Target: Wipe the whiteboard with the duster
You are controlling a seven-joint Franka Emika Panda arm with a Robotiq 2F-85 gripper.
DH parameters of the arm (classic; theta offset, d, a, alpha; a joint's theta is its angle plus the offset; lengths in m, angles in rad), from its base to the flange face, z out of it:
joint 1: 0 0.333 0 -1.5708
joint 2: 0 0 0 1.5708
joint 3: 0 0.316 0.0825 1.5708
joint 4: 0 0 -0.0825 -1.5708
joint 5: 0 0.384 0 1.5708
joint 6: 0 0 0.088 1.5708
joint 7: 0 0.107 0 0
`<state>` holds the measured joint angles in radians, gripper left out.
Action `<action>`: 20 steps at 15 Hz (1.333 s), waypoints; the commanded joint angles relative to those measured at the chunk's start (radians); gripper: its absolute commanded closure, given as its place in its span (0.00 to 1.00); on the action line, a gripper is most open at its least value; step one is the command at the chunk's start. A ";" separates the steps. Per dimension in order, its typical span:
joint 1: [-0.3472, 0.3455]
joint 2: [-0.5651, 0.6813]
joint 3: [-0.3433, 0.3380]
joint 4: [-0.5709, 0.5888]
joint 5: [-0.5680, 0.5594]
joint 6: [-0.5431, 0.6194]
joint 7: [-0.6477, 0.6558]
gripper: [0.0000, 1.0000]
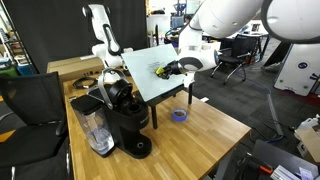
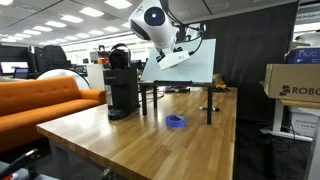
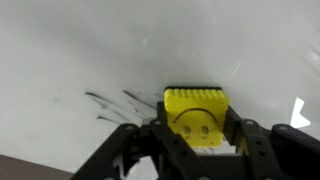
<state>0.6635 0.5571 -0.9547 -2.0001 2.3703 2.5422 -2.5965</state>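
Wrist view, close up: the dark fingers (image 3: 245, 140) are clamped on the yellow duster (image 3: 196, 112) from both sides. The duster looks pressed against the whiteboard (image 3: 80, 50), just beside a few thin dark scribbles (image 3: 112, 102) on the board's white face.

In an exterior view the duster (image 1: 160, 71) is a small yellow spot near the middle of the tilted whiteboard (image 1: 140, 88), with the white arm (image 1: 235, 20) reaching in to it from the board's right side. In an exterior view from the front of the whiteboard (image 2: 195, 65), the arm (image 2: 155, 22) leans over the board and the duster is hidden.

The whiteboard stands on black legs on the wooden tabletop (image 1: 205, 135). A blue tape roll (image 1: 180, 115) lies flat on the tabletop just below the whiteboard's lower edge. A black coffee machine (image 1: 125, 120) stands upright beside the whiteboard.
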 commanded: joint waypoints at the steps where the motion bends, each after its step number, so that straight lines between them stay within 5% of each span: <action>1: 0.041 0.070 -0.065 0.014 0.056 -0.039 -0.012 0.72; 12: 0.114 0.118 -0.172 0.001 0.107 -0.067 -0.012 0.72; 20: 0.102 0.154 -0.194 0.017 0.153 -0.069 -0.011 0.72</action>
<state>0.7624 0.6675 -1.1240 -1.9990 2.4792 2.4906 -2.5965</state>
